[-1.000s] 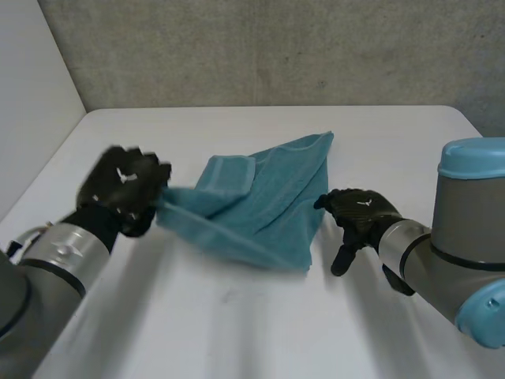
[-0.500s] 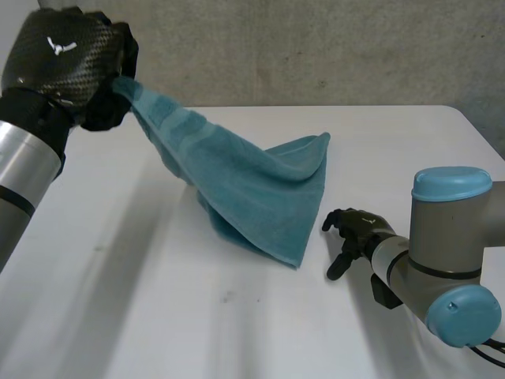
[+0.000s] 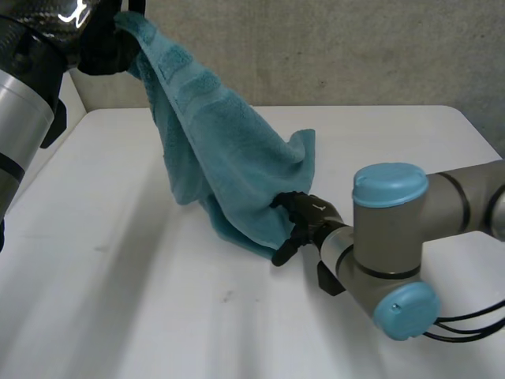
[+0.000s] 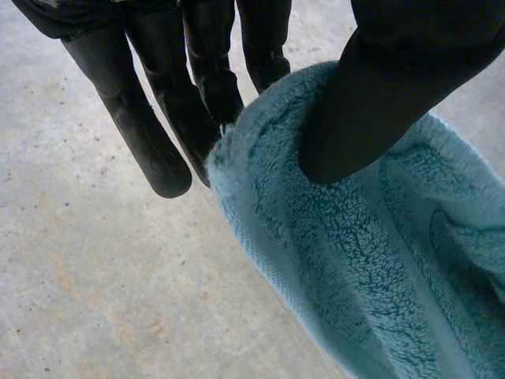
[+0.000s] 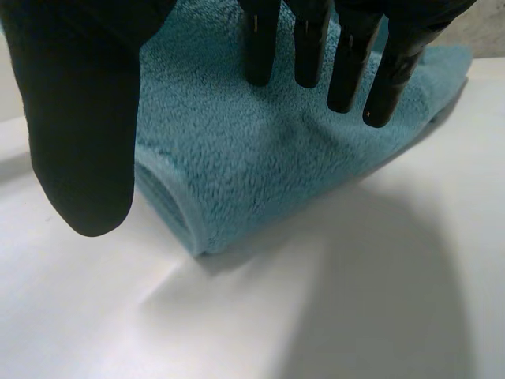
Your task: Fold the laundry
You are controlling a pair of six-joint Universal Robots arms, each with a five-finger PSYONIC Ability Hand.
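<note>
While my left hand (image 3: 49,31) pinches a corner of the teal towel (image 3: 225,158) between thumb and fingers up high, its lower end rests on the white table (image 3: 118,308).
Right hand (image 3: 306,216): fingers straight, thumb apart, at the towel's low folded edge; bare tabletop on the side away from the towel.

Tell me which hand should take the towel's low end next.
Right. The right hand is open beside the low end of the towel on the table, while the left hand is busy pinching the top corner up high.
</note>
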